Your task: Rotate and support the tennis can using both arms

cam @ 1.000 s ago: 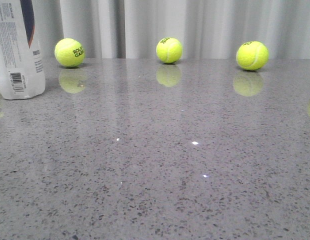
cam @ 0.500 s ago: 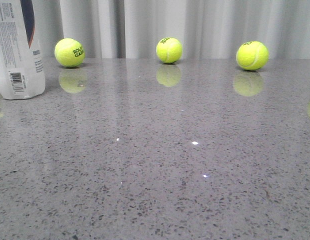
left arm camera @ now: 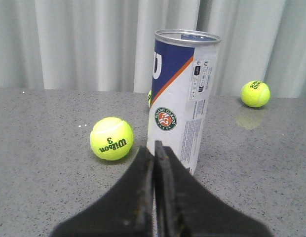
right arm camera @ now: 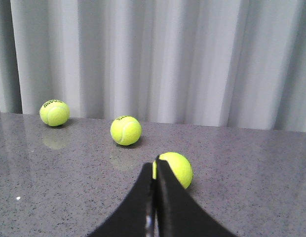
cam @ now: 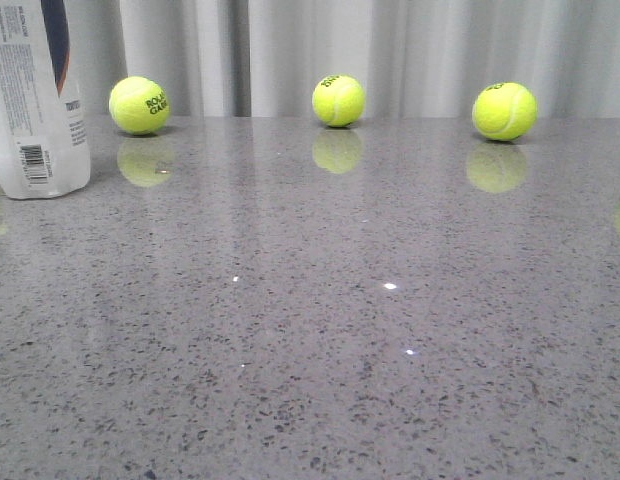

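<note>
Grey table [cam: 390,330] unchanged; tennis can [cam: 35,100] upright, unmoved; left claw [left arm camera: 154,148], right claw [right arm camera: 154,165] clenched, empty.

**Tennis can upright, my two grippers pressed closed**

The tennis can [left arm camera: 181,98] stands upright on the grey table [cam: 390,330], its silver rim on top. It is a white cylinder with a navy panel, an orange stripe, a round green-red emblem and fine print down its side. My left gripper [left arm camera: 154,153] has its black wedge fingers pressed together, tips just in front of the can's base, not touching it. My right gripper [right arm camera: 154,170] is likewise closed, holding nothing, with the can out of its view.
</note>
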Motion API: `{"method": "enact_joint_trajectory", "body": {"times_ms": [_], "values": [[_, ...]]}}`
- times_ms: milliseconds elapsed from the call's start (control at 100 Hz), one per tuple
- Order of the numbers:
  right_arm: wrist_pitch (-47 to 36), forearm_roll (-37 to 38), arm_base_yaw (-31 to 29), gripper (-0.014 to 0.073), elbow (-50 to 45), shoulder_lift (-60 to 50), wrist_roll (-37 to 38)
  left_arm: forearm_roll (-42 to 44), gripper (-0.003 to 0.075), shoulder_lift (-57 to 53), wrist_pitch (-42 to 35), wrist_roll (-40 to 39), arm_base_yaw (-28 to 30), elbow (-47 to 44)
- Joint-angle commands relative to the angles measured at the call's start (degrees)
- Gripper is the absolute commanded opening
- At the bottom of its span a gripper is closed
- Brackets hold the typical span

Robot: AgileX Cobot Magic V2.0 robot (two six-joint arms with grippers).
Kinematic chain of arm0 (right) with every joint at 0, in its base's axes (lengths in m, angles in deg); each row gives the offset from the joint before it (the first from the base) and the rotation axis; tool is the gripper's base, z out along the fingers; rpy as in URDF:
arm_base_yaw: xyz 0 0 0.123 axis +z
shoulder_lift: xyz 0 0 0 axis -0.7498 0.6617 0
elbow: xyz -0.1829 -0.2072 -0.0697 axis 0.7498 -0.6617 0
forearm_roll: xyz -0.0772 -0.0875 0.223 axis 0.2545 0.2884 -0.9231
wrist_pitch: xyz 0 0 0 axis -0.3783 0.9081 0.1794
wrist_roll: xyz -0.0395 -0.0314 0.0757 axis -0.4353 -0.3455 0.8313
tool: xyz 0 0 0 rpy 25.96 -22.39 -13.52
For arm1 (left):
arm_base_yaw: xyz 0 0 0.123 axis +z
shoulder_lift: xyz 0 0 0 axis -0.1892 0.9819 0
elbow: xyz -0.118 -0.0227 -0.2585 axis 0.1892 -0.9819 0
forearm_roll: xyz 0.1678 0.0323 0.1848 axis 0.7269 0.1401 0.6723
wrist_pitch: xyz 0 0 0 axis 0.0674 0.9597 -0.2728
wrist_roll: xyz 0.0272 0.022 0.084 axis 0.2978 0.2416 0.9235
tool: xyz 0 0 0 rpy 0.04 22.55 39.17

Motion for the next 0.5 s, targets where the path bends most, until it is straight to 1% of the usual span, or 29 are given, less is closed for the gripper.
{"method": "enact_joint_trajectory", "body": {"times_ms": [0, 160, 210, 280, 330, 340, 430, 490], "values": [[-4.24, -0.51, -0.21, -0.0068, 1.43, 0.63, -0.03, -0.80, -0.0021, 0.19, -4.55, 0.19, 0.01, 1.56], [-4.24, -0.51, -0.21, -0.0068, 1.43, 0.63, -0.03, -0.45, -0.0021, 0.19, -4.82, 0.19, -0.59, 1.56], [-4.24, -0.51, -0.21, -0.0068, 1.43, 0.63, -0.03, 0.96, -0.0021, 0.19, -4.82, 0.19, -1.28, 1.56], [-4.24, -0.51, -0.21, -0.0068, 1.43, 0.63, -0.03, 5.13, -0.0021, 0.19, -4.82, -0.77, -2.32, 1.56], [-4.24, -0.51, -0.21, -0.0068, 1.43, 0.63, -0.03, 9.51, -0.0021, 0.19, -4.82, -3.44, -2.96, 1.56], [-4.24, -0.51, -0.21, -0.0068, 1.43, 0.63, -0.03, 11.55, -0.0021, 0.19, -4.82, -4.50, -3.00, 1.56], [-4.24, -0.51, -0.21, -0.0068, 1.43, 0.63, -0.03, 18.48, -0.0021, -0.05, -4.82, -11.74, -3.04, 1.51], [-4.24, -0.51, -0.21, -0.0068, 1.43, 0.63, -0.03, 21.88, -0.0021, -0.89, -4.82, -15.15, -3.04, 1.10]]}}
